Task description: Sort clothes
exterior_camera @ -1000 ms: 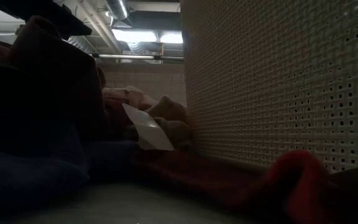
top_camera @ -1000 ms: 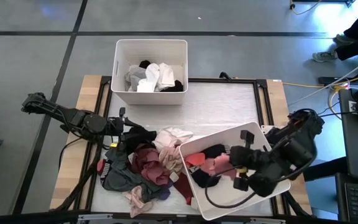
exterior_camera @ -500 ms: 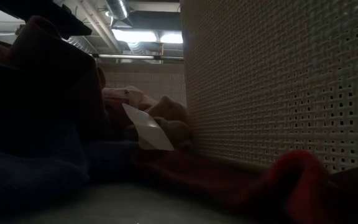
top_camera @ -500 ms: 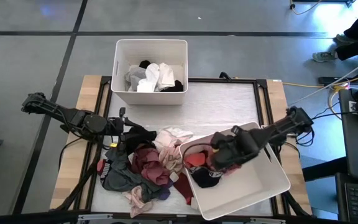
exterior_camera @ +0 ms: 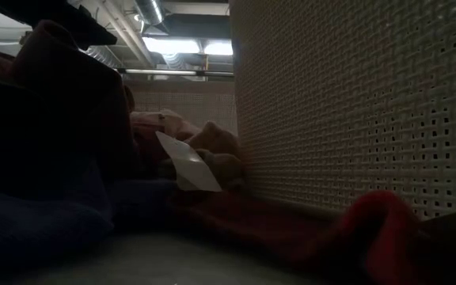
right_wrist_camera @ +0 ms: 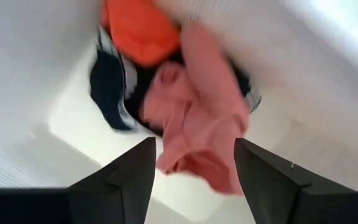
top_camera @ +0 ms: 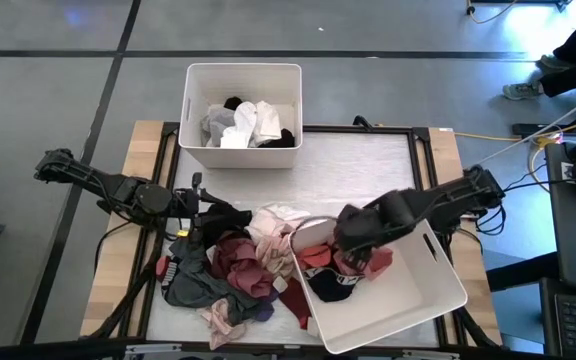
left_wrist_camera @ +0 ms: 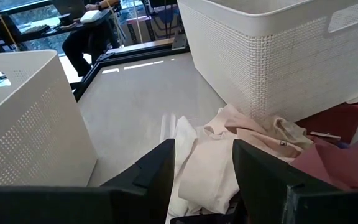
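pink garment (right_wrist_camera: 194, 118) below spread right fingers (right_wrist_camera: 120, 180), wrist-only.

1. The table (top_camera: 358, 165) has a pale top with wooden edges.
2. A white bin (top_camera: 243, 75) sits at twelve o'clock.
3. A second bin (top_camera: 418, 310) sits at five.
4. The clothes (top_camera: 230, 268) are heaped at seven.

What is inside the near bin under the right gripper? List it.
Near bin: a pink garment, an orange-red one and dark ones, below the open right gripper. Anything beneath them is covered.
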Controlling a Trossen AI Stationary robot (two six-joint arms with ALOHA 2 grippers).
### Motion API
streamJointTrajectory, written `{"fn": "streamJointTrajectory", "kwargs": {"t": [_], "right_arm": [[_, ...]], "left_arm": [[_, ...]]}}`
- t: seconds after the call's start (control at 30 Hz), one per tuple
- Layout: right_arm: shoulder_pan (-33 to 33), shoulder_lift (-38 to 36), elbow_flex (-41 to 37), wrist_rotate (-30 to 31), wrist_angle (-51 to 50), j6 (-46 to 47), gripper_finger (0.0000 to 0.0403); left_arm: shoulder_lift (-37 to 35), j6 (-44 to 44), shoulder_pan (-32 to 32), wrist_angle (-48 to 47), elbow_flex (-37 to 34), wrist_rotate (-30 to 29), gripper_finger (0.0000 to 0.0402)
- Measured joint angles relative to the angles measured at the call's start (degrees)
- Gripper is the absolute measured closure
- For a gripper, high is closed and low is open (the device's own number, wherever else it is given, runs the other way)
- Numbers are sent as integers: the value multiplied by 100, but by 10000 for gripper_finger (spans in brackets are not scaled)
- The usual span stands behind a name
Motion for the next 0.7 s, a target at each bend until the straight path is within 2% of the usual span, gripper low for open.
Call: {"fn": "streamJointTrajectory", "kwargs": {"t": [0.2,0.37,0.53,0.7], "right_arm": [[-390,-469,521,1215,-40,10,187],[-1297,-904,384,1980,-29,-47,187],[-2438,-946,54,1645,-22,-619,187],[-3264,-937,-700,740,214,-1059,188]], "left_arm": [[0,-1,0,1,-2,0,249],[0,-2,2,-9,-2,0,249],[0,-4,2,-11,-2,0,249],[0,-39,2,-52,-2,0,249]]}}
